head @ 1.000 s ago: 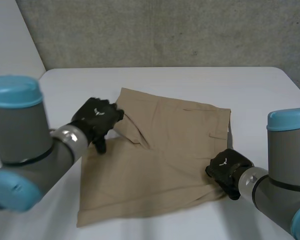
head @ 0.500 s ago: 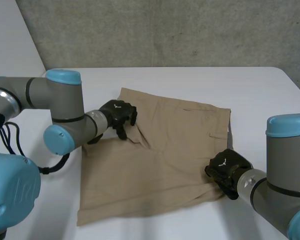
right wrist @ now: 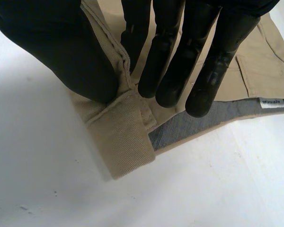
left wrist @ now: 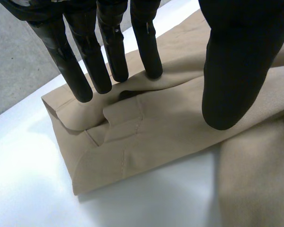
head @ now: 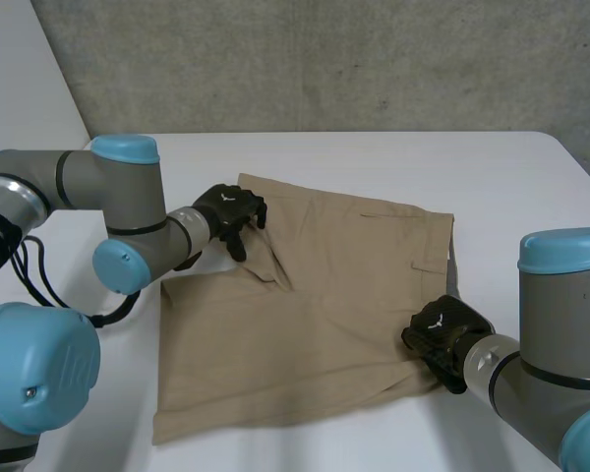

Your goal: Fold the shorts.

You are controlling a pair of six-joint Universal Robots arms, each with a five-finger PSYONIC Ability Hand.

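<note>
the tan cotton shorts (head: 315, 324) lie spread flat on the white table (head: 492, 187), between the two arms, with one raised crease near their far left corner. over the last second our left arm has swung out to the side, and our left hand (head: 231, 211) has travelled from the shorts' left edge up to that crease, where it now sits. in its wrist view the left hand (left wrist: 232, 71) has straight fingers (left wrist: 149, 52) touching the far side of the ridge of cloth (left wrist: 146, 137) and the thumb resting on the near side, well apart from them, so we read it as bracketing the fold, not yet gripping it. our right hand (head: 442, 334) has barely shifted. it stays at the near right corner, and its wrist view shows the thumb (right wrist: 61, 52) and fingers pressed together on the waistband (right wrist: 125, 137), which is turned up to show a strip of grey lining (right wrist: 194, 125). the cloth itself has not moved. we judge that one corner is secured and the other is about to be, so the first fold still lies ahead. the left hand needs to close before any lift.
</note>
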